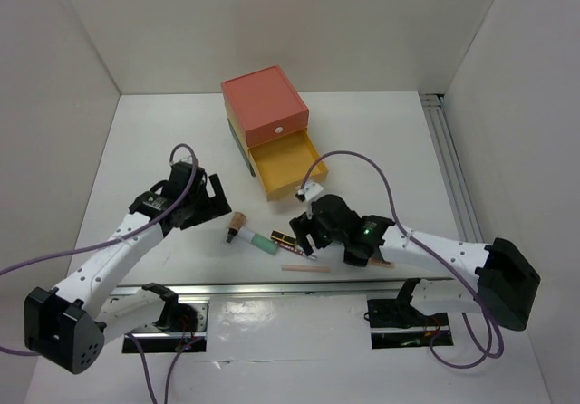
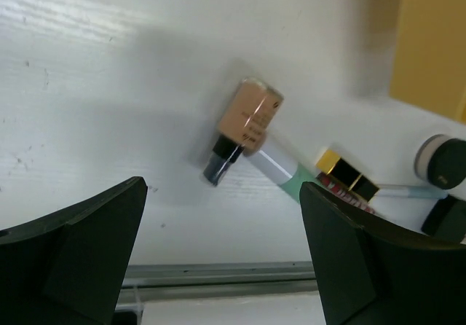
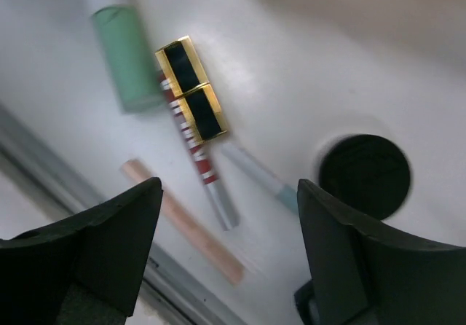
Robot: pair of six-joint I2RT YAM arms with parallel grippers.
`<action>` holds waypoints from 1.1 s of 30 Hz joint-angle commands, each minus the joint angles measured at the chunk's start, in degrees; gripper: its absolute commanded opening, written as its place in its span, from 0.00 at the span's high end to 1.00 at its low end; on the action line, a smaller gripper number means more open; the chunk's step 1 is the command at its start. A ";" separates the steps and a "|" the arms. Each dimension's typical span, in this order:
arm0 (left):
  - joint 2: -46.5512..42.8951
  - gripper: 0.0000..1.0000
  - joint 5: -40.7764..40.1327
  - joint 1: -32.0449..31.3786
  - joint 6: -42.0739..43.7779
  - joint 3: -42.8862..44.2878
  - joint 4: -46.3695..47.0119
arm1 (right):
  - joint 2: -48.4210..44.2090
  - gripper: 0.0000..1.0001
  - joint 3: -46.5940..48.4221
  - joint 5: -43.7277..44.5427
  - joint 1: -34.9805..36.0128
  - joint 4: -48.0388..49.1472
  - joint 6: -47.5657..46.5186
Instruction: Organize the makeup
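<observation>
A cluster of makeup lies near the table's front. A peach foundation bottle (image 1: 237, 226) (image 2: 247, 123) touches a mint-green tube (image 1: 264, 242) (image 2: 279, 169) (image 3: 124, 48). Beside them lie a black-and-gold lipstick (image 1: 285, 239) (image 2: 348, 175) (image 3: 193, 88), a red-and-white liner (image 3: 198, 157), a grey-blue pencil (image 3: 262, 175) and a thin pink pencil (image 1: 304, 267) (image 3: 189, 226). A round black compact (image 3: 364, 175) lies under my right arm. My left gripper (image 1: 211, 198) (image 2: 222, 267) is open and empty, left of the bottle. My right gripper (image 1: 306, 232) (image 3: 229, 259) is open and empty above the pencils. Sponge puffs and palette are out of view.
The drawer box (image 1: 265, 107) stands at the back centre, with its yellow drawer (image 1: 285, 164) (image 2: 429, 41) pulled open toward the makeup. A metal rail (image 1: 299, 286) runs along the table's front edge, just beyond the pink pencil. White walls enclose the table.
</observation>
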 commanded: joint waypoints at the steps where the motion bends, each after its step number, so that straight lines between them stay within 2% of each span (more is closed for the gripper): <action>1: -3.64 0.00 -0.58 -1.67 -4.52 -2.84 -0.77 | -0.30 0.20 0.50 -2.57 5.90 -0.82 -4.36; 3: -4.69 0.00 -0.58 -2.38 -5.40 -5.48 -1.30 | 0.32 0.37 0.50 -2.03 9.23 -0.83 -3.66; 5: -5.39 0.00 -0.58 -2.91 -5.94 -6.71 -2.00 | 1.99 0.49 0.50 -0.02 11.26 -0.30 -2.87; 15: -5.40 0.00 -2.94 -5.20 -6.46 -6.28 -3.15 | 12.02 0.51 1.91 9.48 14.35 0.22 0.82; 24: -3.64 0.00 -3.47 -6.34 -6.46 -5.75 -3.15 | 17.55 0.51 1.91 10.27 14.35 2.51 1.44; 26: -3.12 0.01 -3.48 -6.86 -6.46 -5.75 -3.15 | 17.55 0.57 1.91 10.27 14.35 2.51 1.44; 30: -3.12 0.01 -3.48 -7.39 -6.46 -5.22 -3.15 | 18.08 0.62 1.91 10.27 14.35 3.92 0.12; 33: -2.59 0.01 -4.00 -7.40 -6.46 -5.22 -3.15 | 18.08 0.73 2.43 10.89 14.35 4.45 -0.94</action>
